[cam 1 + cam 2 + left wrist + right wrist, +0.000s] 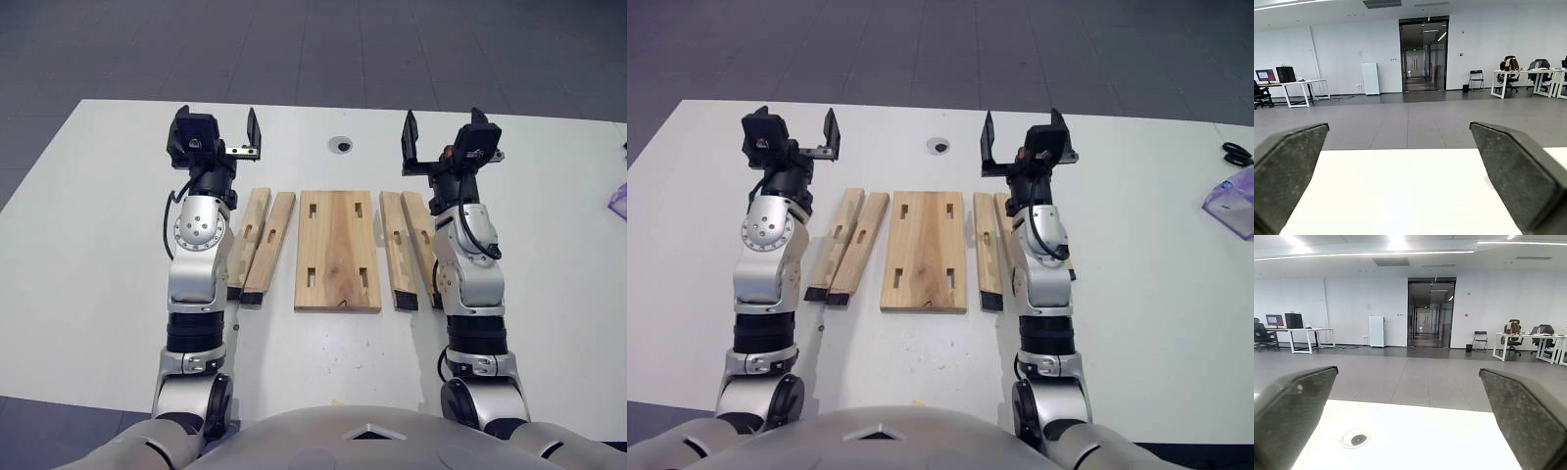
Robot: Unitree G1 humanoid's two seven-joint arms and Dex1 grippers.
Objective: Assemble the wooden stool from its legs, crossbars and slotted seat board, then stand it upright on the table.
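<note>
The slotted seat board [338,250] lies flat in the middle of the white table [98,255]. To its left lie two slotted wooden pieces [261,243] side by side, each with a black end toward me. Two matching wooden pieces [400,249] lie to its right, the outer one partly under my right forearm. My left gripper [217,123] hovers open beyond the left pair, with nothing between its pads [1288,171]. My right gripper [444,127] hovers open beyond the right pair, also holding nothing, its pads [1520,416] wide apart.
A round cable hole [342,145] sits in the table beyond the seat board, between the grippers. A purple container [1234,201] and black scissors [1236,152] lie at the table's far right. Open floor lies past the far edge.
</note>
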